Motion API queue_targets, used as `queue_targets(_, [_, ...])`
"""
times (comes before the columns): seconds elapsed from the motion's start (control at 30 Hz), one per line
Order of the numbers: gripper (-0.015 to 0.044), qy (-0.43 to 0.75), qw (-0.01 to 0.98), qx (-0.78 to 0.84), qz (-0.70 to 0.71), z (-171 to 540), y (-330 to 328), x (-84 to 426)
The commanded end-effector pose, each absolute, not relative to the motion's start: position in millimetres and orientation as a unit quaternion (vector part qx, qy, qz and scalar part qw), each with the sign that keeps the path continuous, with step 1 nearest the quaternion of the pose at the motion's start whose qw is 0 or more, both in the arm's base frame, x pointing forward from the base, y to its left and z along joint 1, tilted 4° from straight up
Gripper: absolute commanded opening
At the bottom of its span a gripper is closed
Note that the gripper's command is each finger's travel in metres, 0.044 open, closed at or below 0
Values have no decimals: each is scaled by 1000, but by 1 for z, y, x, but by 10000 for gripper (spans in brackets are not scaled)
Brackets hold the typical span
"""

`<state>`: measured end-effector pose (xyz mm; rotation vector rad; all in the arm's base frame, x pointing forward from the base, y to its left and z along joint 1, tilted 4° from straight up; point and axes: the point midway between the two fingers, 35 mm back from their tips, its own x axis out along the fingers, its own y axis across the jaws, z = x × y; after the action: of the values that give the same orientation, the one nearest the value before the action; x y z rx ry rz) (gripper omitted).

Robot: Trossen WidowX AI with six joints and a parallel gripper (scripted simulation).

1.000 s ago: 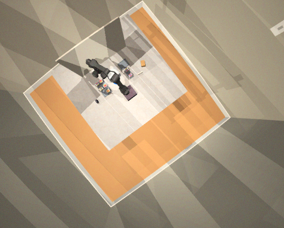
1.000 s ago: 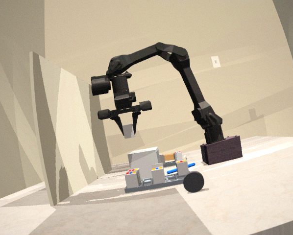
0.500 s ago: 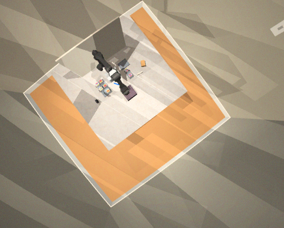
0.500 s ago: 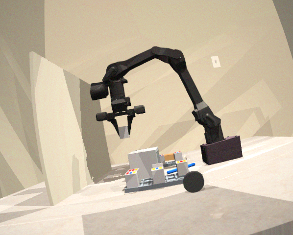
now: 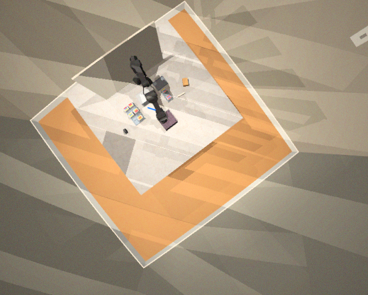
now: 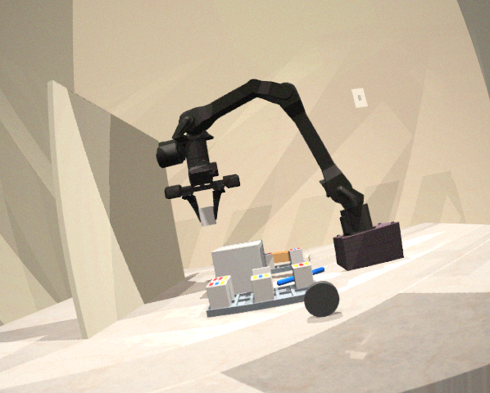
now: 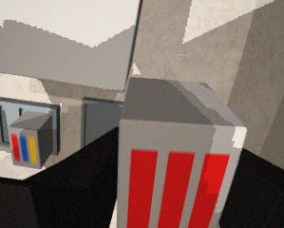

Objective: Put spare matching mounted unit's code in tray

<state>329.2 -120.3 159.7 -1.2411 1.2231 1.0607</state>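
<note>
My gripper [image 6: 206,217] [image 7: 164,140] is shut on a light grey block [image 6: 207,210] [image 7: 172,135] with three red bars, held well above the table. A large grey box [image 5: 143,99] [image 6: 237,263] [image 7: 61,66] stands below; a sliver of red shows at its edge in the wrist view, but no readable code. A flat blue-grey tray [image 5: 160,83] [image 7: 101,116] lies beyond the box, partly behind the held block in the wrist view. The spare rack [image 5: 138,121] [image 6: 253,305] holds several grey blocks with coloured marks. I cannot tell how far the block is from the tray sideways.
A smaller rack [image 7: 57,128] beside the tray carries a block [image 5: 168,97] [image 7: 29,142] with red, blue and yellow bars. A blue rod [image 5: 151,109] [image 6: 285,280], black disc [image 5: 125,130] [image 6: 321,299], orange block [image 5: 185,82] [image 6: 280,256] and tall upright panel [image 6: 97,211] are also present.
</note>
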Motion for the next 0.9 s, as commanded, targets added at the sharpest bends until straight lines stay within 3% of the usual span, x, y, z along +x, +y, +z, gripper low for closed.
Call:
queue_targets(0.0, [0,509,524,-520,442,163,-141,326])
queue_targets(0.5, [0,509,521,-521,445,166,-224,292])
queue_targets(0.87, [0,509,521,-521,445,161,-228,292])
